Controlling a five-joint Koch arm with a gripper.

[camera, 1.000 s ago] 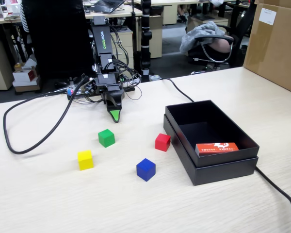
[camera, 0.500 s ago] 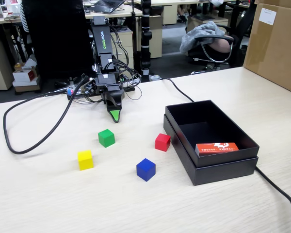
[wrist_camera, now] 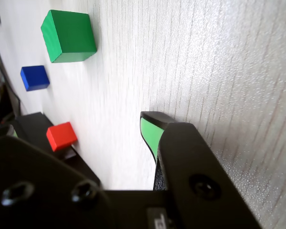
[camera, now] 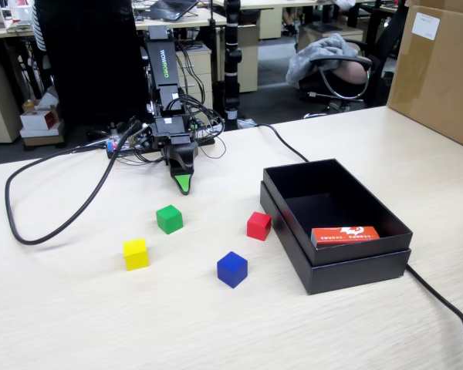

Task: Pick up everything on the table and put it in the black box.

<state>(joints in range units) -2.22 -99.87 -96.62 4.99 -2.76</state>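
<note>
Four cubes lie on the pale wood table [camera: 77, 308]: green [camera: 169, 219], yellow [camera: 136, 253], red [camera: 258, 226] and blue [camera: 232, 269]. The black box [camera: 363, 258] stands to their right, the red cube close to its left wall. My gripper [camera: 184, 182] points down just behind the green cube, a short gap away, and holds nothing. In the wrist view my gripper [wrist_camera: 81, 129] is open: bare table shows beside the green-padded finger [wrist_camera: 150, 133]. Beyond it lie the green cube [wrist_camera: 69, 36], blue cube [wrist_camera: 35, 78], red cube [wrist_camera: 62, 136] and a corner of the black box [wrist_camera: 33, 125]. The yellow cube is outside that view.
A flat orange-red packet [camera: 345, 235] lies inside the box. A big brown carton [camera: 440, 69] stands at the back right. A black cable [camera: 62, 223] loops across the left of the table; another [camera: 440, 297] runs past the box's right end.
</note>
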